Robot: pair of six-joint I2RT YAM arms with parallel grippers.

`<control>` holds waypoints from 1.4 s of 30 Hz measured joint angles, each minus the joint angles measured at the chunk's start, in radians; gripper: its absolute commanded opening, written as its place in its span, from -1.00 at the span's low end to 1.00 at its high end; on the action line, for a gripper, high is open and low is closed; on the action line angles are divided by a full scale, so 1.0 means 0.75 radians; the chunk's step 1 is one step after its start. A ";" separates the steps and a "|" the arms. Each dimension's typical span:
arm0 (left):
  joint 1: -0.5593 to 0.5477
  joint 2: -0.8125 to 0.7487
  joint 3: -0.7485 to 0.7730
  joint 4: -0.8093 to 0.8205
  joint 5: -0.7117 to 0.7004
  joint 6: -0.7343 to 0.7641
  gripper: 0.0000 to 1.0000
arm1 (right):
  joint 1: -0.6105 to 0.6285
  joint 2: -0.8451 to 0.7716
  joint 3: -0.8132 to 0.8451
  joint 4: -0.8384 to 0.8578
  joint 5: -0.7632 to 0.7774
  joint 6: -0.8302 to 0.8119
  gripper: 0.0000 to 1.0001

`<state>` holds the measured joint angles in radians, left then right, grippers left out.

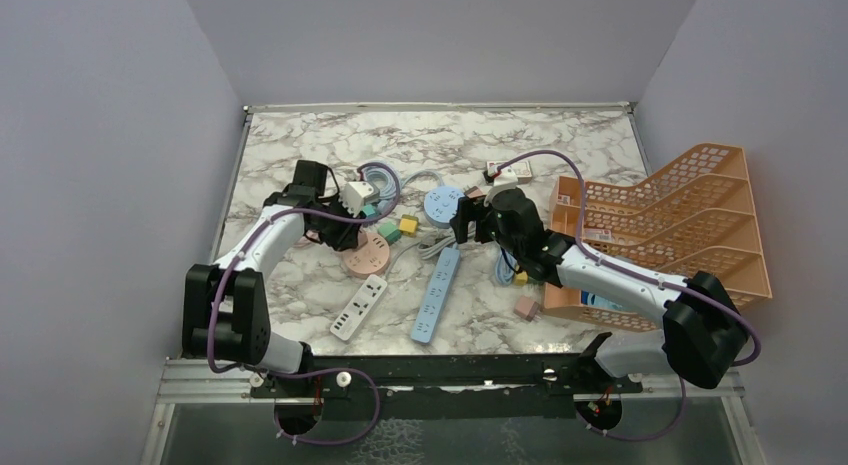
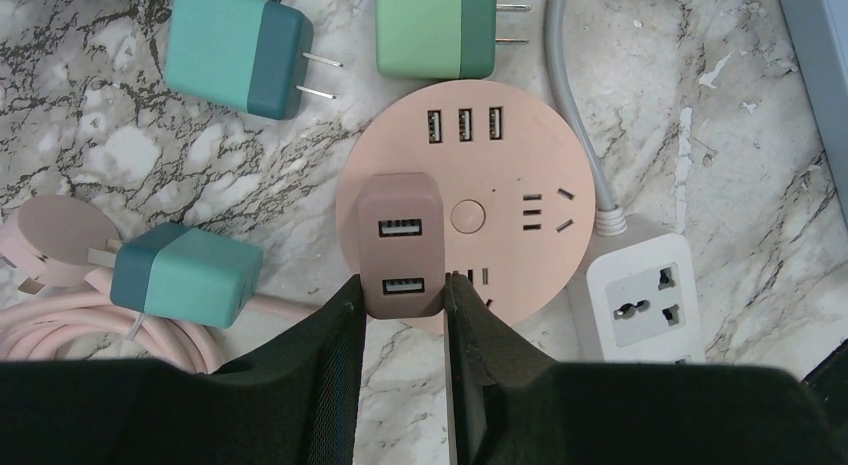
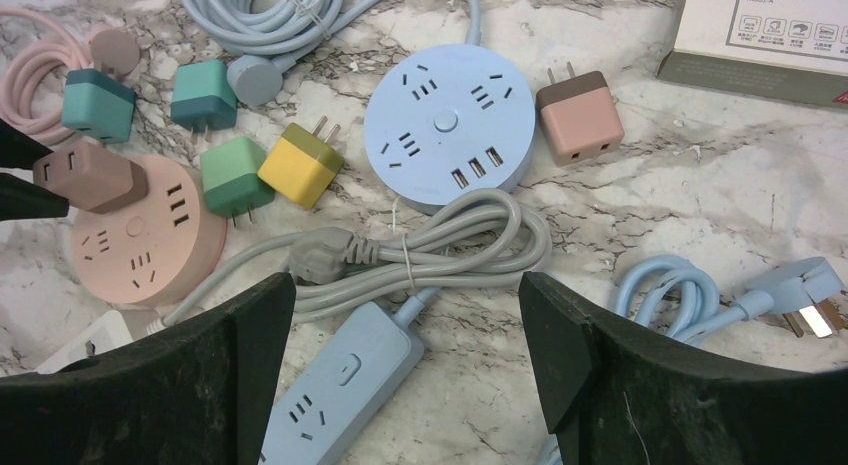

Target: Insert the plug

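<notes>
Left end effector (image 2: 403,285) is closed on the plug (image 2: 400,225), which stands on the pink hub (image 2: 505,180) on the tabletop (image 2: 700,105). Right end effector (image 3: 405,285) hangs open above a grey cable (image 3: 440,247). Orange rack (image 1: 690,200): a white-blue item (image 1: 600,301) shows inside its near end.

L gripper (image 2: 404,288) clamped; R gripper (image 3: 405,287) wide
</notes>
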<state>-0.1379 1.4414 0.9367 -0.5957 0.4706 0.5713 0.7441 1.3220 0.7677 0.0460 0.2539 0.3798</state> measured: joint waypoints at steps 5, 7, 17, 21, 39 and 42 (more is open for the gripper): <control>-0.037 0.031 0.037 -0.038 -0.061 0.000 -1.00 | 0.000 0.000 0.000 0.000 0.000 0.000 0.66; -0.055 0.046 0.044 -0.036 -0.087 0.001 -1.00 | 0.000 0.000 0.000 0.000 0.000 -0.001 0.65; -0.117 0.103 0.055 -0.044 -0.193 0.011 -1.00 | -0.010 0.006 0.000 0.001 0.001 -0.004 0.65; -0.127 0.159 0.113 -0.090 -0.211 0.010 -1.00 | -0.018 0.017 0.000 0.001 0.001 -0.014 0.65; -0.066 0.123 0.218 -0.239 0.057 0.156 0.98 | -0.029 -0.025 0.025 0.002 -0.006 -0.051 0.65; -0.044 0.061 0.225 -0.240 0.089 0.165 0.98 | -0.029 -0.046 0.025 0.001 -0.006 -0.057 0.65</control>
<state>-0.1707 1.4868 1.1053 -0.7753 0.5369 0.6952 0.7223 1.2877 0.7864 0.0467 0.2497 0.3367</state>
